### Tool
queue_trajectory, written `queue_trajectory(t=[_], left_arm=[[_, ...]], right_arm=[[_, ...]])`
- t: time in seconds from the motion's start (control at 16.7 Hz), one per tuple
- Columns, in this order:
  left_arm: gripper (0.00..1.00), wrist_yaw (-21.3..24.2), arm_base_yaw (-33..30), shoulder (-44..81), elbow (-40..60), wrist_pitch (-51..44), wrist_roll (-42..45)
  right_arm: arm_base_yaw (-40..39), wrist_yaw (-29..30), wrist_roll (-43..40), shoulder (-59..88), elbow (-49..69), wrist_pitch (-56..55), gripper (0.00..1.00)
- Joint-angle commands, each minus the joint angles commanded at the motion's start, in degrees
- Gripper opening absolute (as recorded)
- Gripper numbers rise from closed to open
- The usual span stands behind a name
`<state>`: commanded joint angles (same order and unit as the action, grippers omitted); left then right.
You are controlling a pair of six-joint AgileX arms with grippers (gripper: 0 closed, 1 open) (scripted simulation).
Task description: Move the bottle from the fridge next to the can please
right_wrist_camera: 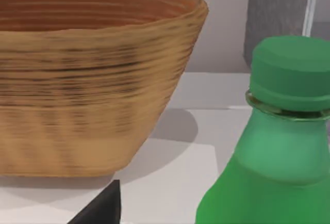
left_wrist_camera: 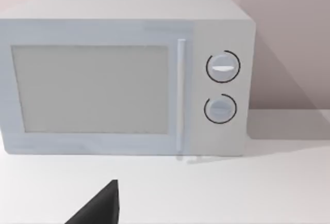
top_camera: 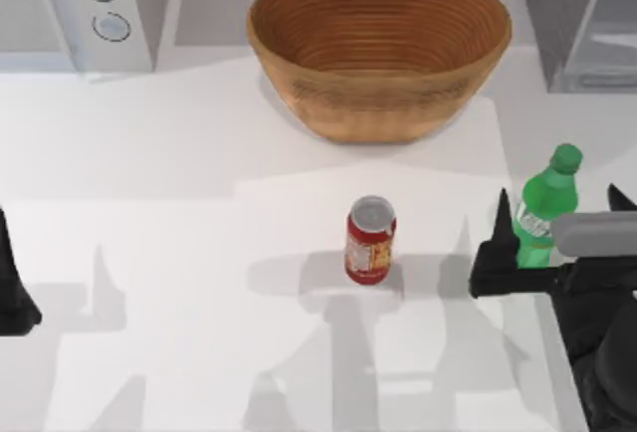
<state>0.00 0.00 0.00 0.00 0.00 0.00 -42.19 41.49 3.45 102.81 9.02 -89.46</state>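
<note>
Now | right tool (top_camera: 560, 215) spread wide, straddling upright bottle (top_camera: 542, 208) | can (top_camera: 370, 240) well apart

Top view: my overhead camera looks down on the table (top_camera: 199, 253), with the basket (top_camera: 378, 49) at the far edge as landmark. Left wrist view: I look level and fairly near at the front of the microwave (left_wrist_camera: 124, 77), which stands left of the basket in the top view. Right wrist view: I look low and very near at the bottle (right_wrist_camera: 281, 146), with the basket's wall behind it; both also appear from above.
</note>
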Motion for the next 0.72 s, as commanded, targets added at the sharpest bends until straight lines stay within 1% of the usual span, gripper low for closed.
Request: queue_trajectory(t=[0.12,0.3,0.48,0.72], left_arm=[[1.00,0.00,0.00,0.00,0.00,0.00,0.00],[1.00,0.00,0.00,0.00,0.00,0.00,0.00],[1.00,0.00,0.00,0.00,0.00,0.00,0.00],[1.00,0.00,0.00,0.00,0.00,0.00,0.00]], right_arm=[[0.55,-1.04,-0.56,-1.77,-0.37,1.55,1.00],[2.45,-5.08,-2.33,-9.02,-1.73,7.69,1.00],[5.67,-11.26,-4.36,-20.98,-3.70,17.57,1.00],[12.77,-20.66,-6.33,-41.05,-6.43,35.01,1.00]])
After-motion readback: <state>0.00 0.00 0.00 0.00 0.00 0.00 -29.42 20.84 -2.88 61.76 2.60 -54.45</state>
